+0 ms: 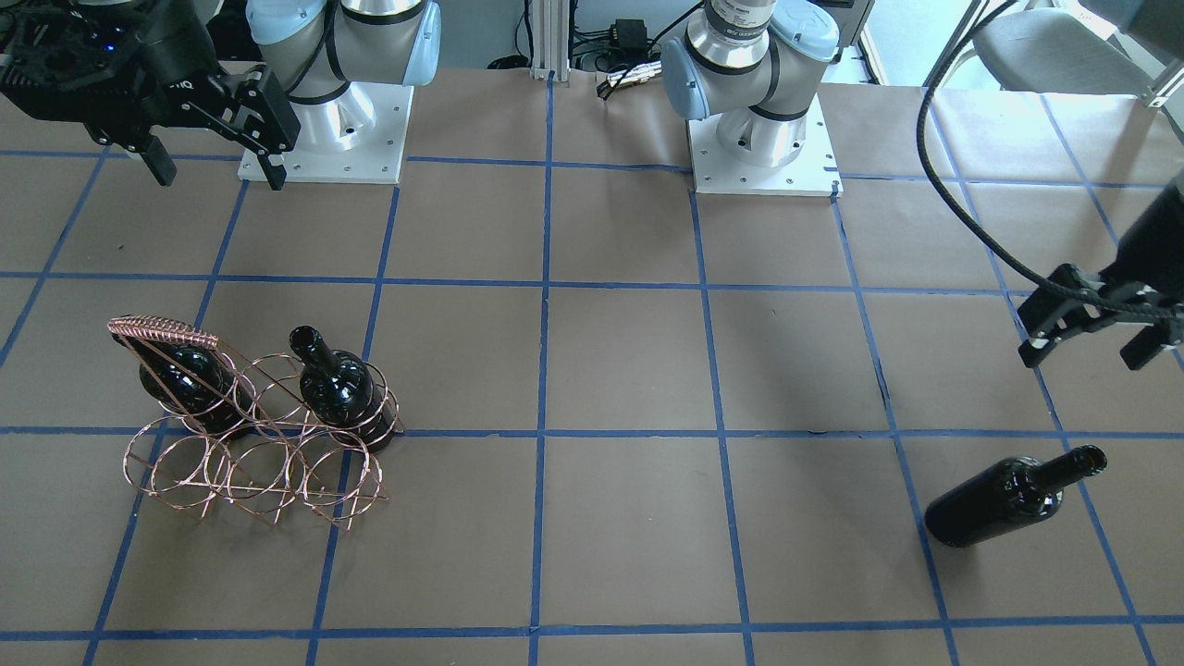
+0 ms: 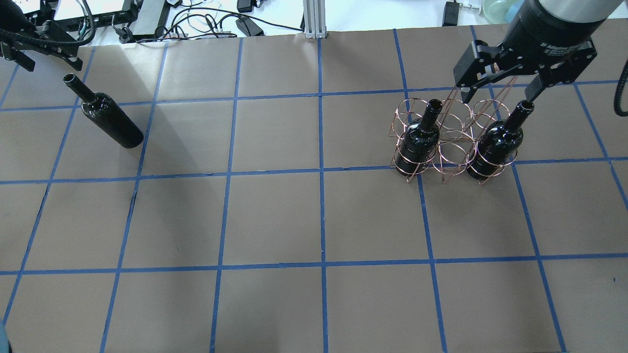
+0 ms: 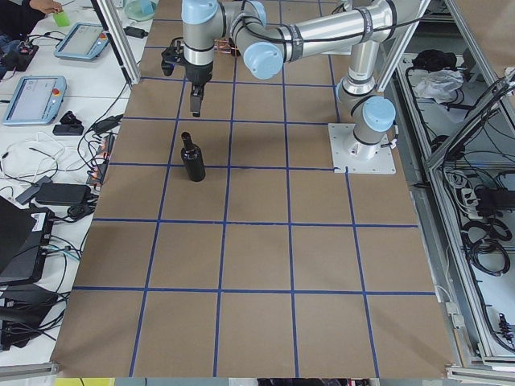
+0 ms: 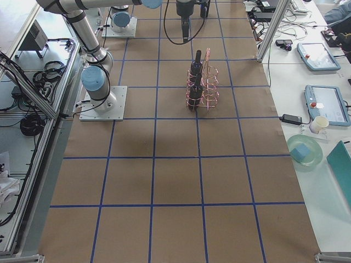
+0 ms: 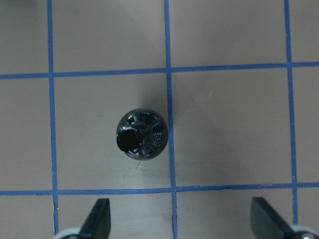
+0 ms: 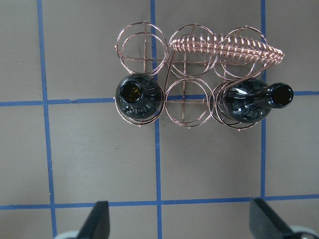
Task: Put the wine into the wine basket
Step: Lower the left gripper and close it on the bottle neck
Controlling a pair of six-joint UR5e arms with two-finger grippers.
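Observation:
One wine bottle (image 2: 110, 120) stands upright and alone on the table's left side; it also shows in the front view (image 1: 999, 504). My left gripper (image 2: 44, 46) is open and empty above it; the left wrist view looks down on the bottle's mouth (image 5: 139, 133), ahead of the open fingers (image 5: 99, 219). The copper wire wine basket (image 2: 454, 147) stands on the right with a bottle (image 2: 417, 139) and another (image 2: 493, 147) in the two end rings of one row. My right gripper (image 2: 510, 83) is open and empty high above the basket (image 6: 187, 84).
The middle ring (image 6: 187, 102) between the two bottles and the three rings of the other row hold nothing. The coil-wrapped handle (image 1: 162, 330) leans over one end. The arm bases (image 1: 324, 129) stand at the table's robot side. Cables and tablets lie beyond the far edge.

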